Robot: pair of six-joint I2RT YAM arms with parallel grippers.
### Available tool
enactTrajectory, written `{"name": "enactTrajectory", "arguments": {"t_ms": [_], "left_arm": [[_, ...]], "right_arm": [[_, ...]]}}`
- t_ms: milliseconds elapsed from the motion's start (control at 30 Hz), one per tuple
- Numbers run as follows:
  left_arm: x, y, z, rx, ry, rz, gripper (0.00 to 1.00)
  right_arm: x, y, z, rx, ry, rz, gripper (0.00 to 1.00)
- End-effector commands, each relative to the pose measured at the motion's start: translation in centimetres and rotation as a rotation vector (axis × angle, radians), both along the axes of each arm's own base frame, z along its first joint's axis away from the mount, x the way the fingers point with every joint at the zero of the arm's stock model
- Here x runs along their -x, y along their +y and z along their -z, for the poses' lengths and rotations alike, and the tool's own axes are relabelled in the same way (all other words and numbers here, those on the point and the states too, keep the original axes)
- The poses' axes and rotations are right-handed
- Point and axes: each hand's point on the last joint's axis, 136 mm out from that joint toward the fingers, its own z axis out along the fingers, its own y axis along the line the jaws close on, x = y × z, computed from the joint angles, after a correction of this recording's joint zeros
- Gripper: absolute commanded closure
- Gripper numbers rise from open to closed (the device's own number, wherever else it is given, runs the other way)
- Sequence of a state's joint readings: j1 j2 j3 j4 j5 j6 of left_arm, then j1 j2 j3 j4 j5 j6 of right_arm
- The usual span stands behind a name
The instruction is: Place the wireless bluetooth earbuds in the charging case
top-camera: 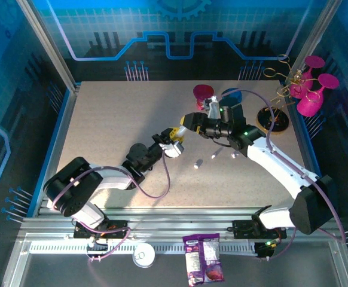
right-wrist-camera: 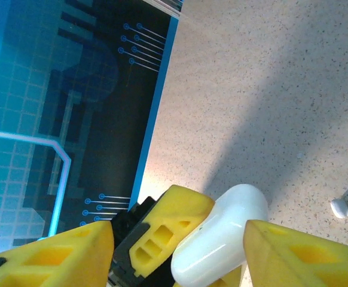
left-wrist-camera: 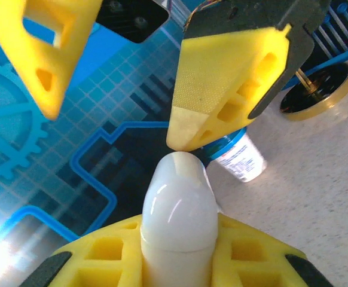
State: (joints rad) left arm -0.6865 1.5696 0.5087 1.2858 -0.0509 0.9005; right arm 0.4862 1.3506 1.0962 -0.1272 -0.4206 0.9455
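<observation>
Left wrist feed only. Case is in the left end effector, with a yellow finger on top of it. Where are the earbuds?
Observer: Top view: three earbuds lie loose on the table, just right of the case.
Operator: Right end effector clamped on the case?
Observer: No. Right wrist view: the right end effector is open, straddling the case.
Operator: Anything else out there?
Observer: Top view: a pink cup stands on the table beyond the right arm.
</observation>
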Motion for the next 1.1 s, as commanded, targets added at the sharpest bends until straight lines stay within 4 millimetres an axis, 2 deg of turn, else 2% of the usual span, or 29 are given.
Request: {"name": "enactTrajectory", "arguments": {"t_ms": [0,133,400,500,633,700,767,833,967,1033,1067], "left_arm": [[-0.2,0.1,-4.6,-0.006,-0.211,-0.1,1.0],[-0.4,0.2,-4.4,-0.038,-0.225,-0.145,1.0],[-1.1,-0.5,-3.8,-0.099,-0.248,-0.197,1.0],[-1.0,-1.0,-3.8,-0.109,-0.255,-0.191,1.0],[-1.4,-1.6,-3.2,-0.146,-0.265,-0.211,1.0],[-1.6,-1.7,-3.1,-0.153,-0.264,-0.22,1.0],[-1.7,-1.7,-2.9,-0.153,-0.259,-0.225,0.93],[-1.6,-1.7,-2.8,-0.145,-0.25,-0.227,0.8],[-1.4,-1.4,-2.2,-0.127,-0.216,-0.228,0.5],[-1.1,-1.1,-1.7,-0.107,-0.184,-0.223,0.32],[-0.9,-0.9,-1.3,-0.095,-0.164,-0.223,0.27]], "right_arm": [[-0.2,0.0,-0.1,-0.043,0.072,0.01,0.44],[-1.0,-0.7,1.2,-0.03,0.093,0.045,0.43],[-1.3,-0.6,3.0,-0.036,0.139,0.038,0.45],[-1.3,-0.6,3.1,-0.043,0.147,0.029,0.55],[-1.4,-0.3,2.9,-0.06,0.147,0.019,0.73],[-1.4,-0.4,2.8,-0.06,0.142,0.02,0.77],[-1.4,-0.4,2.6,-0.063,0.128,0.016,0.79],[-1.5,-0.5,2.4,-0.058,0.109,0.012,0.82],[-1.7,-0.7,1.8,-0.038,0.042,-0.006,0.87],[-2.0,-0.8,1.4,-0.03,0.009,-0.022,0.87],[-2.0,-0.8,1.3,-0.021,0.002,-0.034,0.86]]}}
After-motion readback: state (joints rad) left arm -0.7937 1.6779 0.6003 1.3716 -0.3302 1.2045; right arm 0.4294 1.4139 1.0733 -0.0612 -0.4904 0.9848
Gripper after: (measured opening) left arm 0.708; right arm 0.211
